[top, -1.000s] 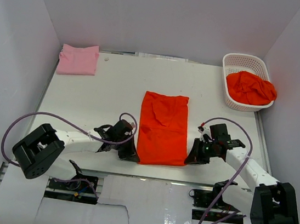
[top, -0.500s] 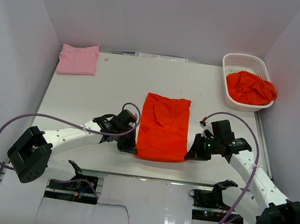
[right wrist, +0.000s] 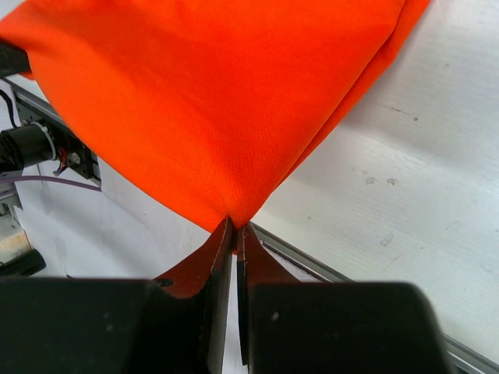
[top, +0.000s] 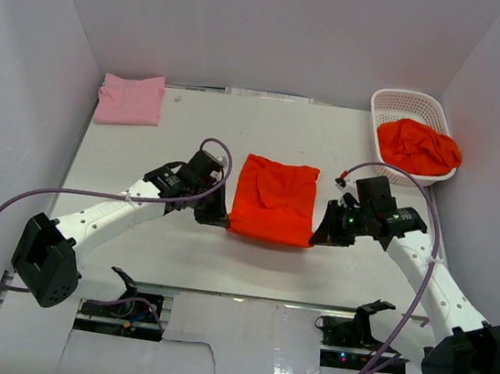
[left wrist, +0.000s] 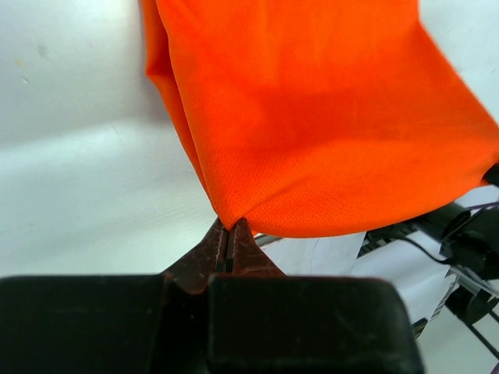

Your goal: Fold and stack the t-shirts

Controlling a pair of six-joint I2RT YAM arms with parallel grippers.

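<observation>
left hand [left wrist: 227, 230] and right hand [right wrist: 235, 226] each pinch a corner of the orange t-shirt [top: 274, 199].

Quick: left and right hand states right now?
left hand: closed, holding the near left corner of the orange t-shirt.
right hand: closed, holding its near right corner.

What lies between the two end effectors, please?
The orange t-shirt spans it, a corner pinched by the left end effector and right end effector; the top view shows this.

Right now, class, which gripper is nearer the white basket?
Right. The right gripper pinches a corner of the orange t-shirt on the basket side; the left gripper pinches the opposite corner, farther away across the shirt.
</observation>
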